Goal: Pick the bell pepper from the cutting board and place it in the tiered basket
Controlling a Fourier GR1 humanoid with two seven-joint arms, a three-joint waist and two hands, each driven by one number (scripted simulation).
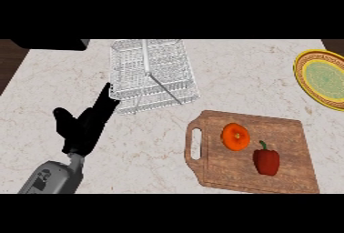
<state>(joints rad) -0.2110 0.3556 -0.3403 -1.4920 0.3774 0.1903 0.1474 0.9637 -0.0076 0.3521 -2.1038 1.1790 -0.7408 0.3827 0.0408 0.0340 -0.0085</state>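
A red bell pepper (pixel 266 161) with a green stem lies on the wooden cutting board (pixel 289 136), toward its near right part. Beside it on the board sits an orange round fruit (pixel 236 136). The white wire tiered basket (pixel 152 73) stands at the back centre of the counter. My left hand (pixel 84 125) is at the left, fingers straight and pointing toward the basket's near left corner, holding nothing. It is far left of the board. My right hand does not show.
A yellow and green plate (pixel 326 79) sits at the right edge of the counter. A dark object (pixel 50 43) is at the back left corner. The counter top is pale marble, with a dark edge at the left.
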